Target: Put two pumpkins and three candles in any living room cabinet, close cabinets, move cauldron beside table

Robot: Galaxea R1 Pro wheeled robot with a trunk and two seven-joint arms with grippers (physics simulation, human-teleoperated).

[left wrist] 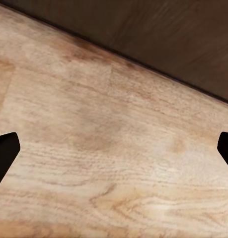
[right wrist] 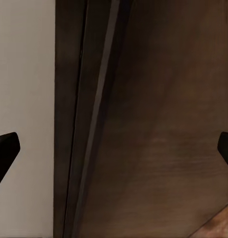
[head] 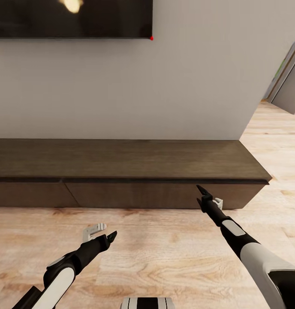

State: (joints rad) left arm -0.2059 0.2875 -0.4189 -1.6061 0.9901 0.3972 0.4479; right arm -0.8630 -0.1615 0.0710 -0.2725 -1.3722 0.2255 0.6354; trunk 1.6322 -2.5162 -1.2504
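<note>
Cabinet (head: 134,171) dead ahead against the wall, drawer fronts flush, both grippers empty.
Head view: right gripper (head: 206,196) hovers at the drawer front, left gripper (head: 105,235) over the floor (head: 164,249); no writing anywhere. Left wrist view: fingers spread wide above floorboards. Right wrist view: fingers wide, facing dark wood; handleless, stiff and probably heavy, so hooking the top edge gap looks best.

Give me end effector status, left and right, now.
Left end effector: open, empty, over the wooden floor.
Right end effector: open, empty, facing the cabinet drawer front.
</note>
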